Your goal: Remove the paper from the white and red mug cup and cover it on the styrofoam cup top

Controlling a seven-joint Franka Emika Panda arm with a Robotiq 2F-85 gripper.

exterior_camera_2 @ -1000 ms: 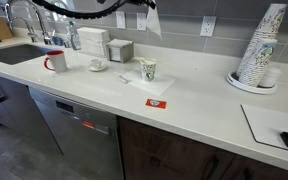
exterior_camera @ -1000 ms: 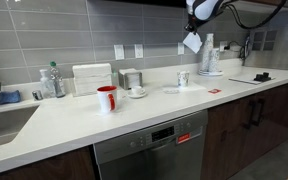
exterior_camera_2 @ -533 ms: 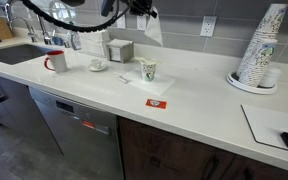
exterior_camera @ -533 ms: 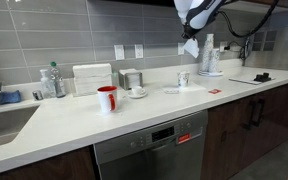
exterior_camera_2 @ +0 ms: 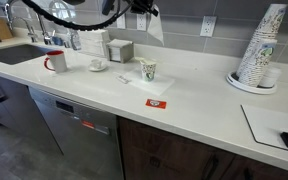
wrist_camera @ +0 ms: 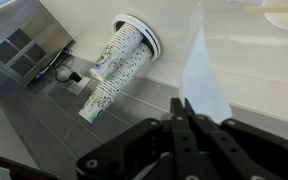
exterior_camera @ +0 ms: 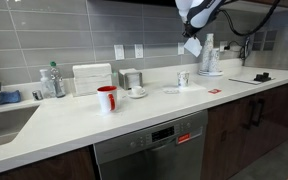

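– While the arm hangs high over the counter (exterior_camera: 74,118), what is the gripper (wrist_camera: 186,108) doing?

– Its jaws are pressed together on the paper (wrist_camera: 204,75), a thin white sheet. In the wrist view the fingers (wrist_camera: 174,128) meet on its lower edge.

– Where is that sheet in the scene?

– Up in the air, towards the tiled wall at the far side. In an exterior view the paper (exterior_camera_2: 152,26) hangs above the styrofoam cup (exterior_camera_2: 148,69), well clear of its rim. In an exterior view the paper (exterior_camera: 192,45) shows up and to the right of the styrofoam cup (exterior_camera: 183,79), in front of the stack of cups (exterior_camera: 209,55).

– And the mug?

– The white and red mug (exterior_camera: 106,98) stands upright on the counter, well apart to the left of the styrofoam cup (mostly white on the outside, as far as I can tell).

– Anything close by?

– A small red card (exterior_camera_2: 156,102) lies flat on the near side of the styrofoam cup. A saucer (exterior_camera_2: 98,66) with a little cup on it sits between the two.
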